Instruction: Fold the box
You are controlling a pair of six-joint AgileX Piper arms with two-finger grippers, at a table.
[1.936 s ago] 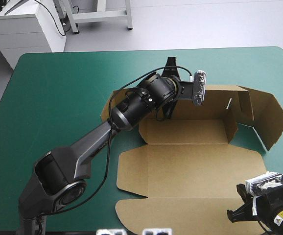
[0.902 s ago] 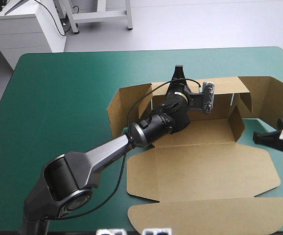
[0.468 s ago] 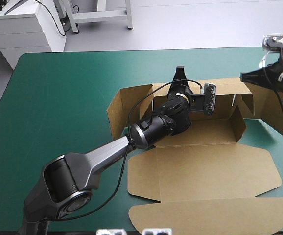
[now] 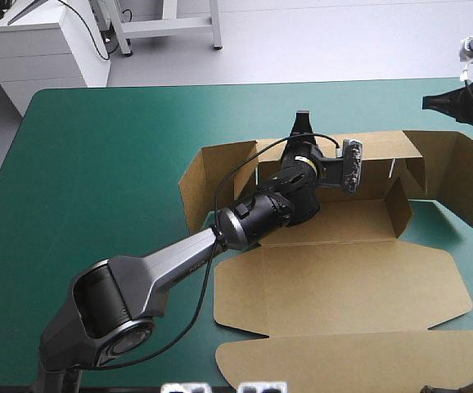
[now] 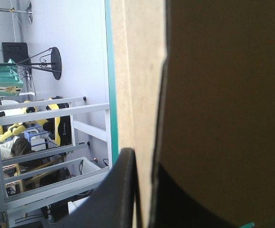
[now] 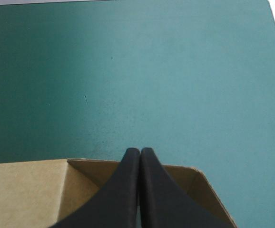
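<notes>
One pair of fingers, on the left gripper (image 4: 302, 121), pinches the far wall of the box (image 4: 343, 278) (hold it upright). Fingers on the right gripper (image 6: 140, 159) are pressed together, empty; I'd nudge the end flap (image 4: 457, 176) inward slowly.

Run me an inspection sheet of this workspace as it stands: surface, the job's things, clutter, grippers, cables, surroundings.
Surface: teal-green cover, flat, no marks of note.
Job's things: brown box, part folded; far wall and end flaps raised, lid flat toward the near edge.
Clutter: nothing seen.
Grippers: left gripper shut on the box's far wall, board between its fingers; right gripper shut, holding nothing, raised above the box's right end.
Cables: a black one by the white cabinet beyond the table, besides the robot's own.
Surroundings: nothing seen at or over the table's top.
</notes>
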